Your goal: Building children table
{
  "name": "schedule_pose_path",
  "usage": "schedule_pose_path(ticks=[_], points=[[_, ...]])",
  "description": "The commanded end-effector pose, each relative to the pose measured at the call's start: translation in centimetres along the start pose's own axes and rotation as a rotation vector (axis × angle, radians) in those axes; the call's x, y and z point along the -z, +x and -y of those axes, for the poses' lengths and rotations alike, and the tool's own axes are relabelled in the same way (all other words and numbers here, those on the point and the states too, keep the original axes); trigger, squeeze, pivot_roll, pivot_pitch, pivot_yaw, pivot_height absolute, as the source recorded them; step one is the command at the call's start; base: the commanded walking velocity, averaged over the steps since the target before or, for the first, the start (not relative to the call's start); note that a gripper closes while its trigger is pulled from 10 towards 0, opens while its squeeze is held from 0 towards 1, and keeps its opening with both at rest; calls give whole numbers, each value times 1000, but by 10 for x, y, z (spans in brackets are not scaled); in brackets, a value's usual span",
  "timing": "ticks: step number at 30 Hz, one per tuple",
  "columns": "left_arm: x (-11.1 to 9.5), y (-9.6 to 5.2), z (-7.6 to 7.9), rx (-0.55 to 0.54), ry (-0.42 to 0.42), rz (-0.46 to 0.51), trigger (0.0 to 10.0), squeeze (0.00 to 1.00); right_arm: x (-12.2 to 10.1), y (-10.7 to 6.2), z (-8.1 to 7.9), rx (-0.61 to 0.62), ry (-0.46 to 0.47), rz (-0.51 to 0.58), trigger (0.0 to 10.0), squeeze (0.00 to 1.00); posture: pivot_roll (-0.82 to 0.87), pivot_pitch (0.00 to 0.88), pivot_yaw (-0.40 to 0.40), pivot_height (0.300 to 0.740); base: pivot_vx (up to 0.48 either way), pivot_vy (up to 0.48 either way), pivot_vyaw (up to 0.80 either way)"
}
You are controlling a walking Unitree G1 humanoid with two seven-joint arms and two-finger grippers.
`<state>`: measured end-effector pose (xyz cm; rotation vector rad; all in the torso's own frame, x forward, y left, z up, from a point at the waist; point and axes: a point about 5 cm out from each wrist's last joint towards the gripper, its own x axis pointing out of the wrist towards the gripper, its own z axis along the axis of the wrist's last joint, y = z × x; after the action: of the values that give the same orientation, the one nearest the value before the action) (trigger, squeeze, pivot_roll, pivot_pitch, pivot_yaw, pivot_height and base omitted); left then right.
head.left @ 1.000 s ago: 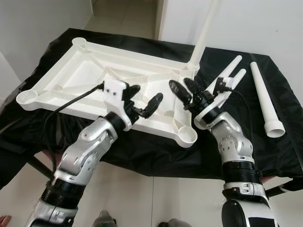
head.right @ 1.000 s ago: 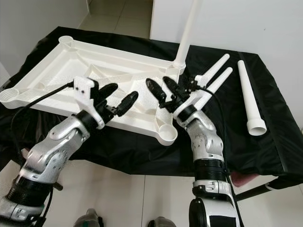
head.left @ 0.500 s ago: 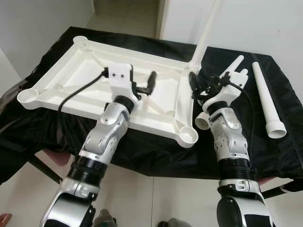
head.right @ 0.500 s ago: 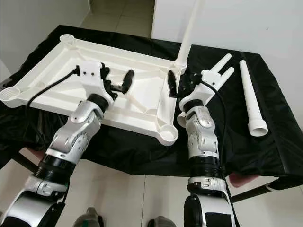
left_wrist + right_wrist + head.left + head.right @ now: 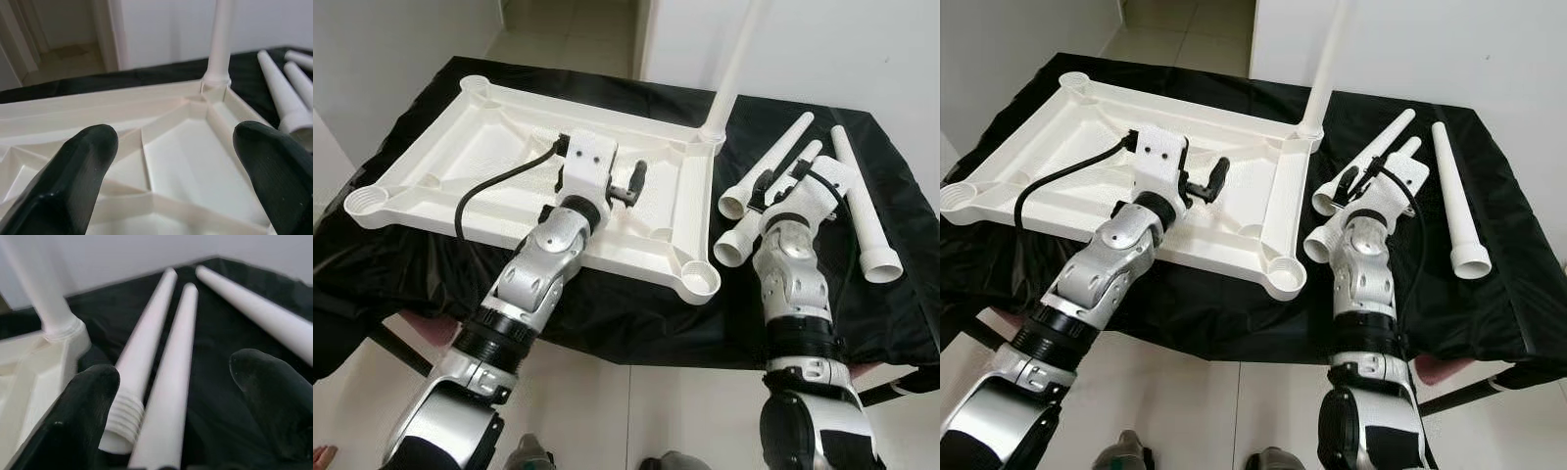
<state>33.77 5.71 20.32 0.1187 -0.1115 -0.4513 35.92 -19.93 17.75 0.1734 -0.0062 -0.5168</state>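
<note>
Right claw (image 5: pixel 171 396), released, has moved right from the tabletop's rim to straddle two loose legs (image 5: pixel 773 186) at centre right. Left claw (image 5: pixel 171 161), released, has advanced over the inverted white tabletop (image 5: pixel 509 147) at upper left; one leg (image 5: pixel 732 73) stands fitted in its far corner.

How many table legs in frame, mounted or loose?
4. One leg stands upright in the far right corner socket of the upturned tabletop. Three lie loose on the black cloth: two side by side under the right gripper, one farther right. None look hidden.
</note>
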Motion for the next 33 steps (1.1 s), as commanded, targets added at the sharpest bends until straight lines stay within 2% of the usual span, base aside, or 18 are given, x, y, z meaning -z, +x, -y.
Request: schedule_pose_path(ticks=[1,2,7,10,11,13,14,15,16,17,21,30,33], points=[[1,-4,21,315,0,-31,10000,0,5,3,3,28,7,-46,10000,0,45,24,-21,740,0,0,0],[1,-4,23,329,-25,-52,10000,0,5,4,2,35,9,-62,10000,0,45,24,-21,740,0,0,0],[-2,-6,25,345,-25,-58,10000,0,7,5,-1,29,17,-91,10000,0,49,22,-12,740,0,0,0],[-7,-10,29,352,-45,-54,10000,0,8,8,-8,4,9,-145,10000,0,51,29,-12,740,0,0,0],[-5,-14,32,368,-29,-54,10000,0,8,10,-12,-17,20,-186,10000,0,61,35,-21,740,0,0,0],[-5,-14,32,368,-29,-54,10000,0,8,10,-12,-17,20,-186,10000,0,61,35,-21,740,0,0,0],[-1,-18,34,387,4,-59,10000,0,10,12,-16,-30,22,-236,10000,0,63,35,-23,740,0,0,0],[-1,-18,34,387,4,-59,10000,0,10,12,-16,-30,22,-236,10000,0,63,35,-23,740,0,0,0],[3,-24,37,417,31,-66,10000,0,13,13,-20,-40,34,-301,10000,0,69,43,-27,740,0,0,0],[3,-24,37,417,31,-66,10000,0,13,13,-20,-40,34,-301,10000,0,69,43,-27,740,0,0,0],[4,-37,41,495,74,-69,10000,0,22,13,-27,-35,59,-448,10000,0,78,42,-37,740,0,0,0],[2,-37,42,488,68,-76,10000,0,31,12,-28,-19,52,-540,10000,0,78,36,-44,740,0,0,0],[-1,-37,43,501,82,-68,10000,0,42,11,-26,13,63,-657,10000,0,76,34,-48,740,0,0,0]])
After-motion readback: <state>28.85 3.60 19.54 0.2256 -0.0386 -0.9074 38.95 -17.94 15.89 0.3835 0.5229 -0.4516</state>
